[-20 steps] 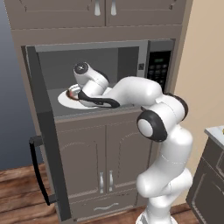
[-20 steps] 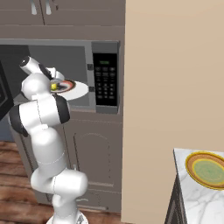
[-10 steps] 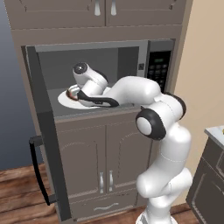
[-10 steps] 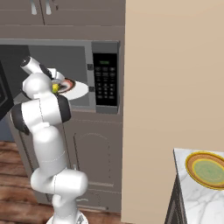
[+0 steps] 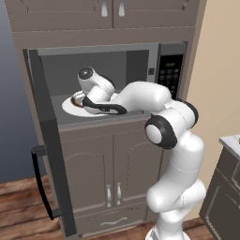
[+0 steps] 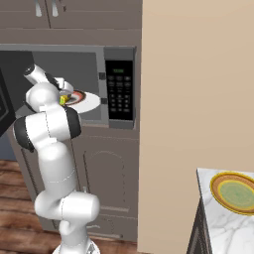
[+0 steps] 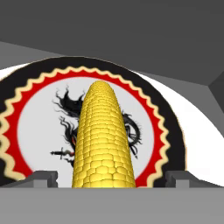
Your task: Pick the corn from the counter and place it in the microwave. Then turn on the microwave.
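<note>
The jaws stand wide apart, one tip on each side of the corn [image 7: 104,138], not touching it. The gripper [image 7: 111,178] is inside the microwave [image 5: 169,75]. The corn lies on a dark-rimmed dish [image 7: 162,118] on the white plate [image 7: 199,144].
</note>
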{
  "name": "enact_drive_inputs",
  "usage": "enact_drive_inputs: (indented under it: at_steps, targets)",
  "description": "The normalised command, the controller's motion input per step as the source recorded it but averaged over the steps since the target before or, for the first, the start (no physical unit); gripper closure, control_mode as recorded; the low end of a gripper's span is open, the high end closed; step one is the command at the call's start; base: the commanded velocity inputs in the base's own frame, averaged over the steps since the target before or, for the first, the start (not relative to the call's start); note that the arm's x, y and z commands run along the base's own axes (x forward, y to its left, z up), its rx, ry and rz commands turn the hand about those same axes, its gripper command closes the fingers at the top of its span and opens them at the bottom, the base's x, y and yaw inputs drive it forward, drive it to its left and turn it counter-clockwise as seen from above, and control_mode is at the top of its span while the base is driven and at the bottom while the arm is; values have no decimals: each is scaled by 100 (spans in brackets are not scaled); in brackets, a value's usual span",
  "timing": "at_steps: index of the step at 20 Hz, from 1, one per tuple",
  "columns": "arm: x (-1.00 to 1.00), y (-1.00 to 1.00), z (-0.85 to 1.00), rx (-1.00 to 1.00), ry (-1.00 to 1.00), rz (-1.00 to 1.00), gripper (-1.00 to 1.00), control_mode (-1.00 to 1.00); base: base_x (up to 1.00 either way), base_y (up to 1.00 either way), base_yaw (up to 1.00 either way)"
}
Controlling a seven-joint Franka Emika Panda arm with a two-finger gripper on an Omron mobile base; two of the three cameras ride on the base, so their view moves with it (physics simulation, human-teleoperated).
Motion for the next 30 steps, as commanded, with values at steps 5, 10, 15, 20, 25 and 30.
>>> enact_drive_inputs:
  at_steps: [5, 10, 15, 20, 25, 30]
  targets:
    - [-8, -1, 2, 0, 0, -1, -100, -100, 0, 0, 0]
    - [-20, -4, 6, 0, 0, -1, -100, -100, 0, 0, 0]
    - [-21, -3, 1, 0, -1, -2, -100, -100, 0, 0, 0]
    - [-22, -4, 8, 0, 0, -2, -100, -100, 0, 0, 0]
    - [-21, -4, 14, 0, 0, -2, -100, -100, 0, 0, 0]
    - [-24, -11, 11, 0, 0, -1, -100, -100, 0, 0, 0]
